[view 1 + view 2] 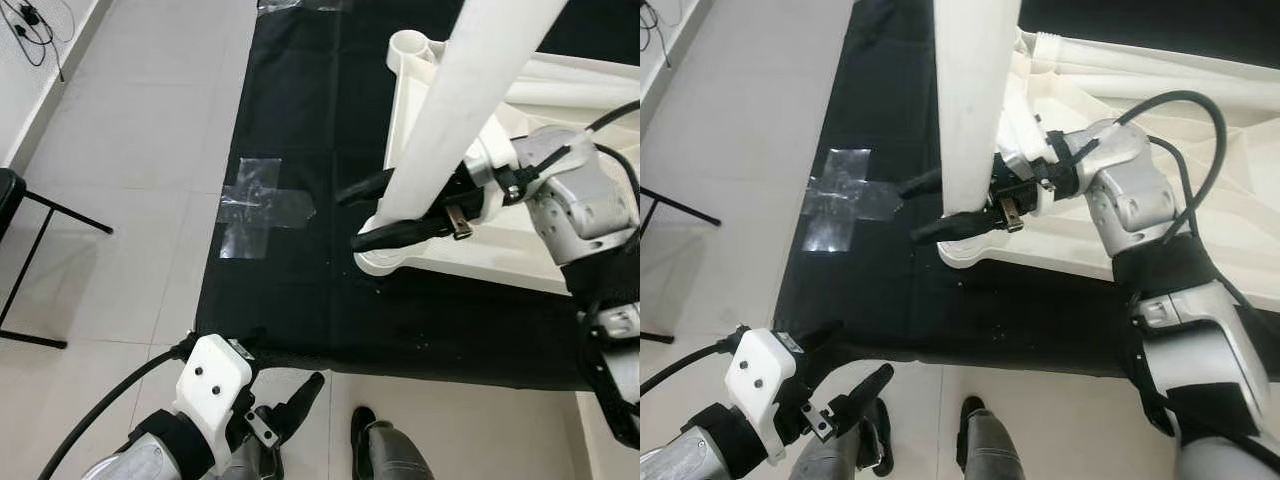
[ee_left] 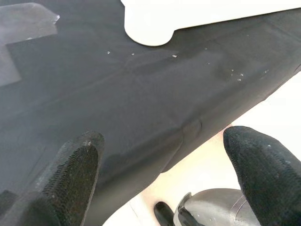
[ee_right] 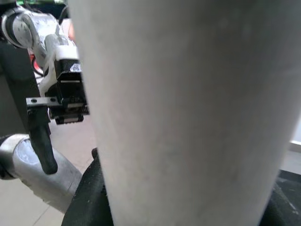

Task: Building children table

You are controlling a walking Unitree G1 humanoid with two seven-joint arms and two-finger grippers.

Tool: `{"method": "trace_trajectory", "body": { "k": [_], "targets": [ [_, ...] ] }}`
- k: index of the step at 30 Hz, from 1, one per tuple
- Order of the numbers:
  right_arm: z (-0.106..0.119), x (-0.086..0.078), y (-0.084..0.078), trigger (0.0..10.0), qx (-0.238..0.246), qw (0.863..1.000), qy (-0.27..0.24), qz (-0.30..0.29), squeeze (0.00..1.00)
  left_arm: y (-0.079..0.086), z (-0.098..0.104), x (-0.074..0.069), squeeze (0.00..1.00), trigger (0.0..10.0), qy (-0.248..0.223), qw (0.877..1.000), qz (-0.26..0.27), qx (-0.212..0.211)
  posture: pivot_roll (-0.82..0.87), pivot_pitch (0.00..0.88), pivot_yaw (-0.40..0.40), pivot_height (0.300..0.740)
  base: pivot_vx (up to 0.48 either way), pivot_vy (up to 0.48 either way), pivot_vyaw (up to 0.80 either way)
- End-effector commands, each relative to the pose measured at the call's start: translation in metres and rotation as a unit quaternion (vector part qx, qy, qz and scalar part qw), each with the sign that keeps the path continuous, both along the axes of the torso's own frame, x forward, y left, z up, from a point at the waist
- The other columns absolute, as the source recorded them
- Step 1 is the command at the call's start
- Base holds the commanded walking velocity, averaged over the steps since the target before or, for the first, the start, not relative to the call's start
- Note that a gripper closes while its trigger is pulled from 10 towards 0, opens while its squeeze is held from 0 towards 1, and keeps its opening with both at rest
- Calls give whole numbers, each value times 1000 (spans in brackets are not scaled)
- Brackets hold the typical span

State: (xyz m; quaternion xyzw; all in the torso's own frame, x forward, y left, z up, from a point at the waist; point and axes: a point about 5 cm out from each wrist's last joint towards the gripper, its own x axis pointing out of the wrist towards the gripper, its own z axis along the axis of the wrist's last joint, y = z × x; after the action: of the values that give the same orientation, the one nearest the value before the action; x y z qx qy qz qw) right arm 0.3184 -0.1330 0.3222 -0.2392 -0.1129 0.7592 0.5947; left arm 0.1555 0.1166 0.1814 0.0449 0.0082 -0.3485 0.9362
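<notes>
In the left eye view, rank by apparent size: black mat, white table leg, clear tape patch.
1. black mat
2. white table leg, enlarged by nearness to the camera
3. clear tape patch

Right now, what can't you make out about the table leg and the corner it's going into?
- Table leg: top cut off by the eye views' upper edge.
- Corner socket: leg's seating unclear, right gripper covers the joint.
- Tabletop: far side cut off at the edge.
- Left gripper: idle, low.

Below me lie pale glossy floor tiles [image 1: 130,120], with a black cloth mat [image 1: 300,290] spread over a table above them — clear tape patch [image 1: 255,205] on it. A black metal chair frame [image 1: 40,240] stands left.
</notes>
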Motion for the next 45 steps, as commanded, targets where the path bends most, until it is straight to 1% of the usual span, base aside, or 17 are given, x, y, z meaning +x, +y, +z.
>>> {"method": "trace_trajectory", "body": {
  "k": [1,7,9,11,12,19,22,28,30,31,33,37,40,41,43,44,45],
  "targets": [
    [-42,5,5,10000,-54,995,80,3,0,-2,-5,-3,0,10000,14,1000,-2,-5,47,418,-7,740,0,0,0],
    [-40,11,7,10000,-34,995,92,-7,0,-3,-5,-3,0,10000,13,1000,-1,-6,43,416,-9,740,0,0,0],
    [-37,14,7,10000,-11,995,103,-12,0,-3,-5,-3,0,10000,13,1000,-1,-6,40,414,-11,740,0,0,0],
    [-37,17,6,10000,8,994,104,-35,0,-3,-5,-3,0,10000,13,1000,-1,-7,38,411,-14,740,0,0,0],
    [-37,17,6,10000,8,994,104,-35,0,-3,-5,-3,0,10000,13,1000,-1,-7,38,411,-14,740,0,0,0],
    [-50,22,4,10000,2,990,101,-103,0,-4,-5,-2,0,10000,13,1000,-1,-9,34,408,-10,740,0,0,0],
    [-56,22,1,10000,12,983,95,-155,0,-4,-5,-1,0,10000,12,1000,-3,-9,28,407,-10,740,0,0,0],
    [-61,22,0,10000,11,975,87,-202,0,-4,-5,0,0,10000,10,1000,-3,-9,26,408,-10,740,0,0,0],
    [-62,27,-1,10000,16,964,84,-250,0,-4,-5,1,0,10000,10,1000,-3,-9,22,405,-11,740,0,0,0],
    [-62,27,-1,10000,16,964,84,-250,0,-4,-5,1,0,10000,10,1000,-3,-9,22,405,-11,740,0,0,0],
    [-63,31,-3,10000,24,951,85,-296,0,-4,-5,1,0,10000,9,1000,-3,-10,19,404,-13,740,0,0,0],
    [-65,31,-4,10000,44,932,89,-350,0,-5,-6,2,0,10000,8,1000,-3,-10,13,402,-16,740,0,0,0],
    [-65,30,-5,10000,55,922,88,-372,0,-5,-6,3,0,10000,8,1000,-3,-11,7,400,-23,740,0,0,0],
    [-65,30,-5,10000,55,922,88,-372,0,-5,-6,3,0,10000,8,1000,-3,-11,7,400,-23,740,0,0,0],
    [-69,24,-5,10000,69,913,91,-391,0,-5,-6,4,0,10000,7,1000,-2,-11,2,398,-25,740,0,0,0],
    [-69,24,-5,10000,69,913,91,-391,0,-5,-6,4,0,10000,7,1000,-2,-11,2,398,-25,740,0,0,0],
    [-71,21,-6,10000,82,904,94,-410,0,-5,-7,4,0,10000,7,1000,-2,-12,2,398,-26,740,0,0,0]
  ]
}}
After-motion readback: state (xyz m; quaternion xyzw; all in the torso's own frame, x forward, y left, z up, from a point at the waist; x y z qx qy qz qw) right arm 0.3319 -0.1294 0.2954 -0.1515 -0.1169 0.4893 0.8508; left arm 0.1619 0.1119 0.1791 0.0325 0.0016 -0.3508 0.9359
